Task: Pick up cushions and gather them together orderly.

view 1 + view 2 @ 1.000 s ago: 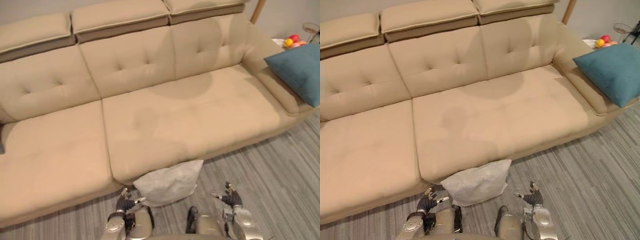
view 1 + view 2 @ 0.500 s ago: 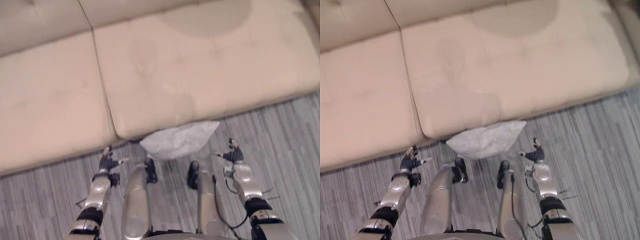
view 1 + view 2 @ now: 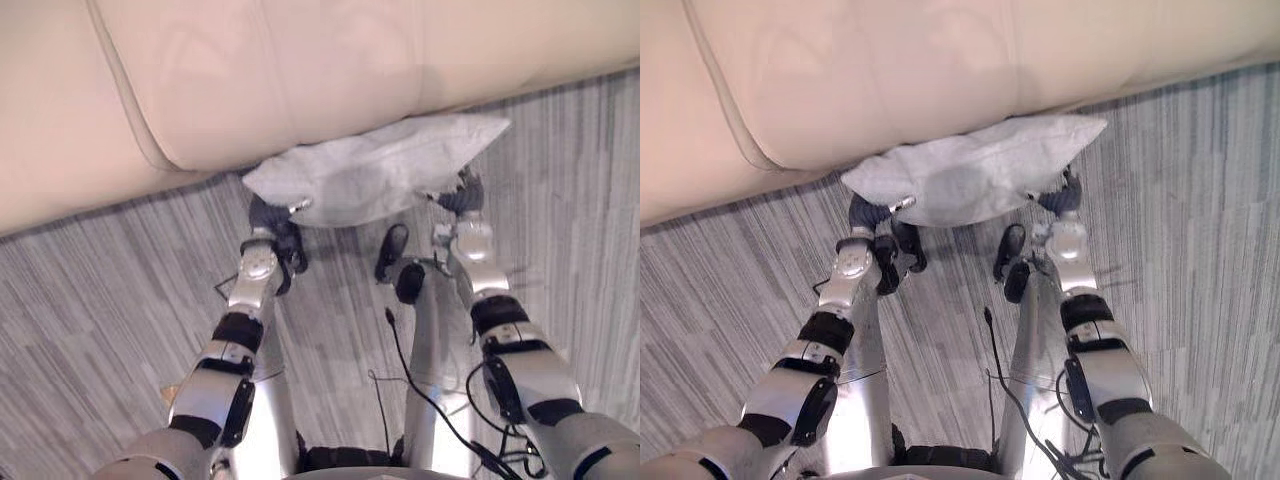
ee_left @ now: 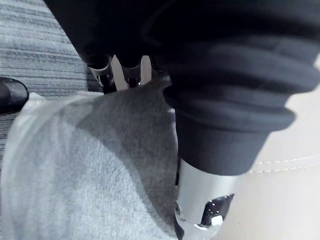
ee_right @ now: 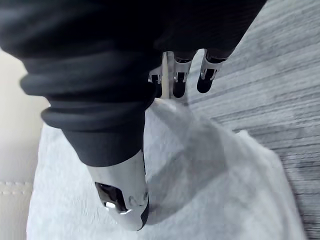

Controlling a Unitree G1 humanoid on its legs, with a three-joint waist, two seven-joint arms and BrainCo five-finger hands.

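Cushion (image 3: 370, 175) has sofa (image 3: 300, 70) just behind; your right robot hand (image 3: 462, 197) spreads over one end, left robot hand (image 3: 268, 215) at the other, grip you cannot tell

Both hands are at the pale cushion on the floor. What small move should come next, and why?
Probably curl both hands shut on the cushion, one at each end. The left hand and right hand flank it where it lies on the floor against the sofa, fingers straight, gripping nothing; lifting needs a hold first.
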